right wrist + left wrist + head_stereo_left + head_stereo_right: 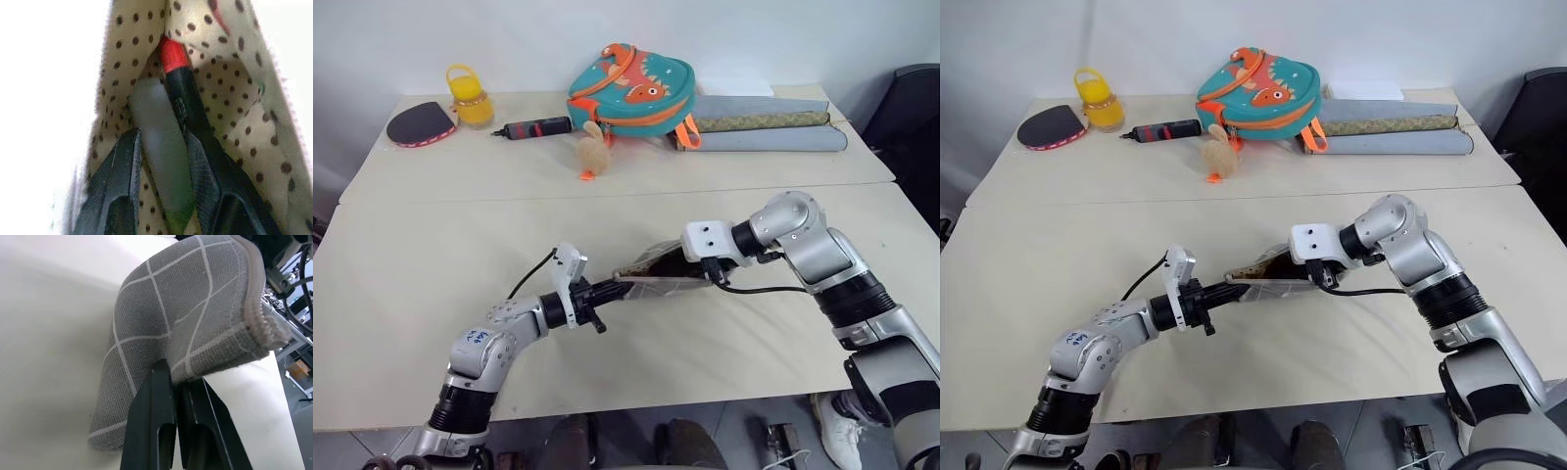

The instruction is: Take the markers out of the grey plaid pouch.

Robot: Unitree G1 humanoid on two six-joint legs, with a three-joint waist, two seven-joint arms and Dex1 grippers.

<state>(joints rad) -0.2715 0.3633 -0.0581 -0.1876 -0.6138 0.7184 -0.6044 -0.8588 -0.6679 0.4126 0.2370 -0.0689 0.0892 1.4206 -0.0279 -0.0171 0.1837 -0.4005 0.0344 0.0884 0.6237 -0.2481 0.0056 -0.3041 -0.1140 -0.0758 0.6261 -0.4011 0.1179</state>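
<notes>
Beige tabletop, two leaves joined, fills most of the frame; clutter sits along its upper edge.

Item 1: grey plaid pouch, centre of frame, held up off the surface. Soft fabric, floppy, light; I judge it folds wherever it is not supported, so it wants a pinch at the end or along the seam.

Item 2: my left gripper, lower centre, fingers clamped tight on the pouch's closed end.

Item 3: my right gripper, inside the pouch mouth, jaws partly apart around a pale marker; whether it is gripped I cannot tell.

Item 4: red-ended marker lying beside it against the dotted lining. Slim, stiff, smooth, probably slippery; best taken mid-barrel, square across.
</notes>
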